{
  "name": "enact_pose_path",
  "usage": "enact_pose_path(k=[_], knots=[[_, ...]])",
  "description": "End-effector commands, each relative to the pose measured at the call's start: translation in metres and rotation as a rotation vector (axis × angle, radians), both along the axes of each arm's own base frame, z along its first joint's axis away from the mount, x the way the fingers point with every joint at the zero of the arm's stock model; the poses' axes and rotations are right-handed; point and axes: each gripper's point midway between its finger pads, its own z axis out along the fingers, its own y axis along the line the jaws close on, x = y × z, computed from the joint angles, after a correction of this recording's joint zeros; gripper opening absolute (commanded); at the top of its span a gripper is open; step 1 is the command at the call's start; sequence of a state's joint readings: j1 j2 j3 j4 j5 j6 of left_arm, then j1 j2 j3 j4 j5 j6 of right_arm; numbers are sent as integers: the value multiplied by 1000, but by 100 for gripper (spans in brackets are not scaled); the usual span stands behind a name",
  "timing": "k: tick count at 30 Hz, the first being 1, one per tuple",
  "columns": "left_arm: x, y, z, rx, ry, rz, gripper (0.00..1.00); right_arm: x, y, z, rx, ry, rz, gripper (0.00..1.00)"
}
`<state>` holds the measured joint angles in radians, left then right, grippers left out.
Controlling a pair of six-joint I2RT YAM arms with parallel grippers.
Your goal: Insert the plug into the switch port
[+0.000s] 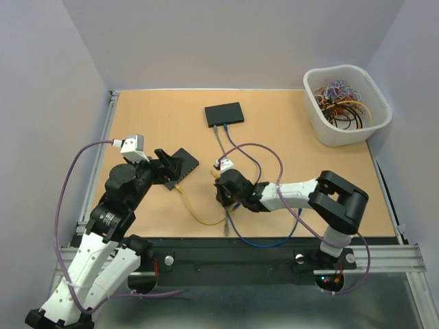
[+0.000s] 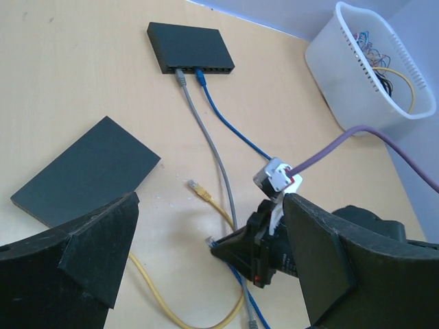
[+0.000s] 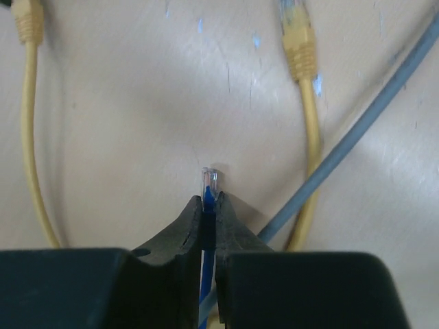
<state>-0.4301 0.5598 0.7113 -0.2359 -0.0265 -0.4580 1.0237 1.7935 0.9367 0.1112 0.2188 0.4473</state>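
The left gripper [image 2: 209, 199] is held wide open, its matte black wedge fingers [image 2: 89, 253] spread well apart with nothing between them. It is poised above the tan, smooth wood-grain table [image 1: 137, 123], near a dark flat slab [image 2: 86, 171].

The right gripper [image 3: 208, 205] is pinched nearly closed. The clear plug [image 3: 210, 178] is clamped at its rear between the tapered black fingertips. The plug is small, transparent and boxy, with only its glossy tip seen past the fingertips and pointing away from the wrist, just above the table. Its thin blue cable [image 3: 206, 288] is run back between the fingers.

A round grey cable [image 3: 346, 144] is laid diagonally just right of the plug. A yellow cable [image 3: 312, 137] with a ribbed yellow plug [image 3: 296, 38] is seen beside it, lying loose on the table. A second yellow run [image 3: 27, 137] is seen at the left.

The clear plug is held near mid-table, well apart from the switch [image 1: 223, 114]. The switch is a flat matte black rectangular box farther back. A grey lead and a blue lead are seated in ports along its near edge.

At the far right corner a white translucent plastic bin [image 1: 322, 127] with a slotted rim is placed, filled with tangled coloured wires [image 1: 343, 99].
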Motion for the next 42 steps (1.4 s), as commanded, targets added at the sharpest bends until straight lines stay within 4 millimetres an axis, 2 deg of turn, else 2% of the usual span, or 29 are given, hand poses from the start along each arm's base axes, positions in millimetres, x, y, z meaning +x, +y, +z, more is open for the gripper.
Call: enact_pose_path(k=[1, 3, 4, 5, 6, 7, 8, 9, 12, 14, 19, 22, 29, 42], knots=[[-4, -15, 6, -52, -31, -81, 96, -19, 22, 61, 266, -91, 133, 0], [-11, -30, 15, -123, -69, -161, 93, -38, 26, 75, 372, -107, 232, 0], [-13, -36, 3, -142, -51, -189, 88, -44, 27, 92, 425, -128, 262, 0], [-21, -48, 15, -192, -106, -270, 85, -56, 27, 97, 469, -127, 319, 0], [-25, -56, -2, -234, -71, -311, 83, -61, 28, 104, 498, -132, 345, 0], [-30, -64, -4, -266, -78, -361, 78, -66, 28, 111, 525, -139, 371, 0], [-35, -70, 10, -308, -150, -416, 75, -77, 27, 119, 560, -138, 418, 0], [-47, -79, -1, -347, -126, -488, 73, -80, 28, 131, 596, -158, 441, 0], [-63, -83, 13, -386, -221, -572, 70, -92, 23, 153, 660, -186, 491, 1], [-67, -81, 10, -384, -239, -574, 68, -98, 20, 162, 688, -195, 516, 0], [-78, -84, 10, -394, -268, -628, 65, -109, 11, 203, 793, -264, 559, 0], [-80, -87, 7, -394, -257, -648, 64, -112, 9, 220, 828, -289, 573, 0], [-84, -91, 8, -402, -268, -690, 58, -117, 4, 252, 899, -335, 593, 0], [-95, -104, 5, -420, -247, -772, 56, -111, 7, 268, 937, -357, 579, 0]])
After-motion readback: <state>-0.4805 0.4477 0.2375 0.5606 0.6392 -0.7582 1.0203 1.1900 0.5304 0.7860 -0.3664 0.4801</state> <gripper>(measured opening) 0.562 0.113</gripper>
